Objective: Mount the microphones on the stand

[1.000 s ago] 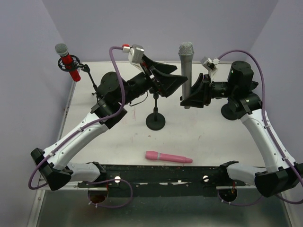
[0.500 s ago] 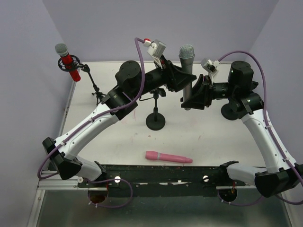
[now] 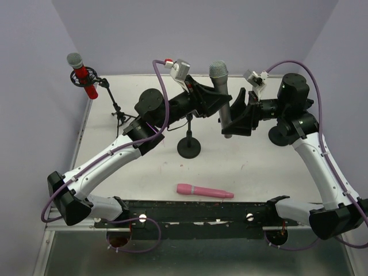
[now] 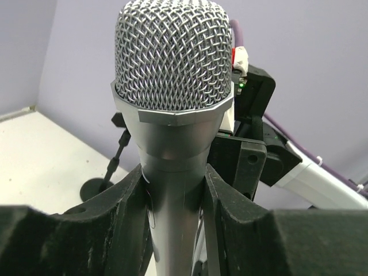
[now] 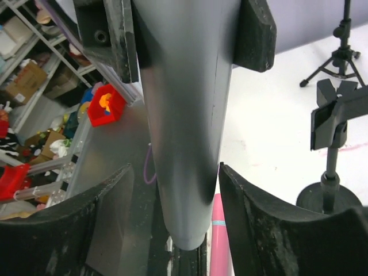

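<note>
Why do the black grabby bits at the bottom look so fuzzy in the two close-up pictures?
Left wrist view: the left arm's fingers sit very close to the lens, so they blur, while the mesh of the silver microphone is sharp. Right wrist view: the right arm's fingers blur likewise, yet the stand behind is crisp.

Silver-grey microphone (image 3: pixel 218 72) near-upright between left hand (image 3: pixel 220 103), right hand (image 3: pixel 233 118); pink microphone (image 3: pixel 204 191) lying flat.

The silver-grey microphone (image 4: pixel 172 172) had a woven metal mesh head and a smooth satin body. The left gripper (image 4: pixel 174 192) had matt black, slightly rough fingers (image 4: pixel 123 230). The pink microphone (image 3: pixel 204 191) seemed smooth plastic; the red microphone (image 3: pixel 86 80) glittered.
</note>
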